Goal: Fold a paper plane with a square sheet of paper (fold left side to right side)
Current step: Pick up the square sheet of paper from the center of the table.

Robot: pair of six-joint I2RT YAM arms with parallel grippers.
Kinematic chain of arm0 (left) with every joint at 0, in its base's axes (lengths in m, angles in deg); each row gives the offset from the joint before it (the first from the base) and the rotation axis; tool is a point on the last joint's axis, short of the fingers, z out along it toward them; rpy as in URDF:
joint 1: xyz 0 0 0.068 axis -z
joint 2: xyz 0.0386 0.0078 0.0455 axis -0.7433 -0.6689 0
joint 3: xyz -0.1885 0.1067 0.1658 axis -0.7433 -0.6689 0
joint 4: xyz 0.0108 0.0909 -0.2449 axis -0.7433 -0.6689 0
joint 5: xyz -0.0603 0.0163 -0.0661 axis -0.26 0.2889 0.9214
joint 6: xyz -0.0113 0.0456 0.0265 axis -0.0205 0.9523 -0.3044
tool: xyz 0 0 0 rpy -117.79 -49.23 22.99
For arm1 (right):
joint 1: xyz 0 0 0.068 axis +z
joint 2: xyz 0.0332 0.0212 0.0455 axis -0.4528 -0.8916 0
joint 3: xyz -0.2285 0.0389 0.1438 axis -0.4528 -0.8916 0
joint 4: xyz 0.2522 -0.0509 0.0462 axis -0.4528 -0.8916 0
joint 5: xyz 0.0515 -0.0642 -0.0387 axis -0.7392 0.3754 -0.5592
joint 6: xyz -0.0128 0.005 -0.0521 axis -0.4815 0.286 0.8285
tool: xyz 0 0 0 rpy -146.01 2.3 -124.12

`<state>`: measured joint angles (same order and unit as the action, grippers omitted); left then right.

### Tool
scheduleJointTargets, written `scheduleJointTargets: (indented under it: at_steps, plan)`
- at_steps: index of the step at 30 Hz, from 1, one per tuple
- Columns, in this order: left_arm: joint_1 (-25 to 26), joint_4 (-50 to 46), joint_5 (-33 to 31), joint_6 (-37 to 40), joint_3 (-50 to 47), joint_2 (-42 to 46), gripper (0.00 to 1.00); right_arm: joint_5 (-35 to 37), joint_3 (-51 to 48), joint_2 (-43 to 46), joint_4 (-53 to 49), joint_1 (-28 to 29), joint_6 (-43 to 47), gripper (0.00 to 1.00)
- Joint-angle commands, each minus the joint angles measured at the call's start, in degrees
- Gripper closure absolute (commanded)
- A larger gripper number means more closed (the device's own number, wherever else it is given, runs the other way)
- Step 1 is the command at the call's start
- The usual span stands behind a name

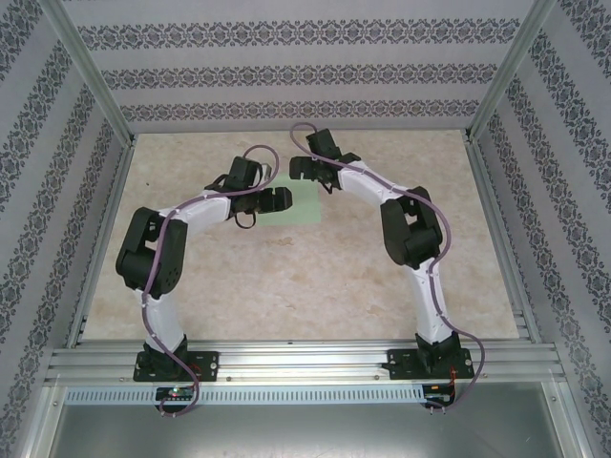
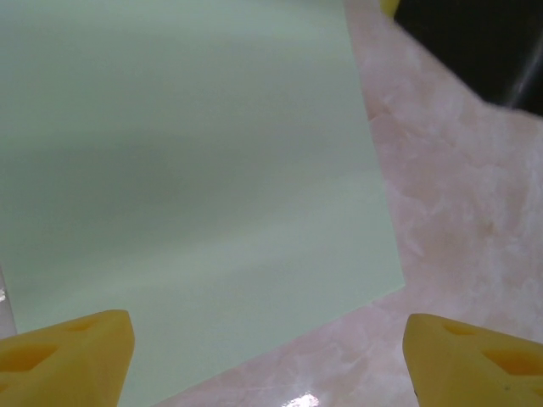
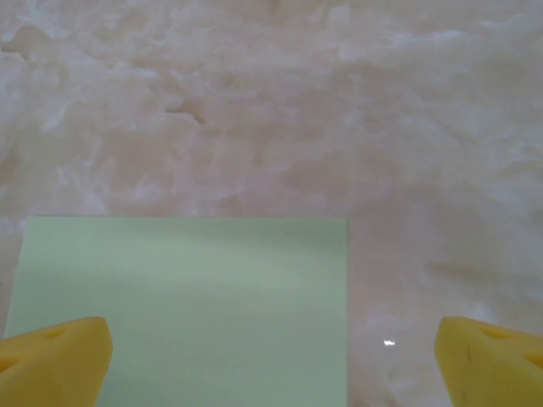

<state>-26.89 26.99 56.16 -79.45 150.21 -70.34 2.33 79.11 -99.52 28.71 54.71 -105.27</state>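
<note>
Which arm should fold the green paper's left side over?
Probably the left: the left gripper, open, sits at the left side of the sheet of paper, the side to lift. The right gripper is at its far edge.

The near middle of the table (image 1: 315,286) lies bare between the left arm (image 1: 158,253) and right arm (image 1: 415,234), as does the far strip. The left gripper (image 1: 284,199) and right gripper (image 1: 298,170) crowd close together over the sheet of paper (image 1: 307,208). Patterned walls (image 1: 286,67) close three sides.
</note>
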Motion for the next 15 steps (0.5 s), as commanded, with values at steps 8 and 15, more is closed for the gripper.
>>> scheduleJointTargets:
  at_steps: [8,15]
  plan:
    - [0.2,-1.2,0.1,-1.7,-1.0,-2.7,0.16,-0.2,12.8,-9.8,-9.3,1.3,-1.1,0.02]
    - [0.1,-0.8,0.1,-1.9,-1.7,-3.5,0.16,-1.1,15.7,-12.9,-13.3,2.2,-0.8,0.02]
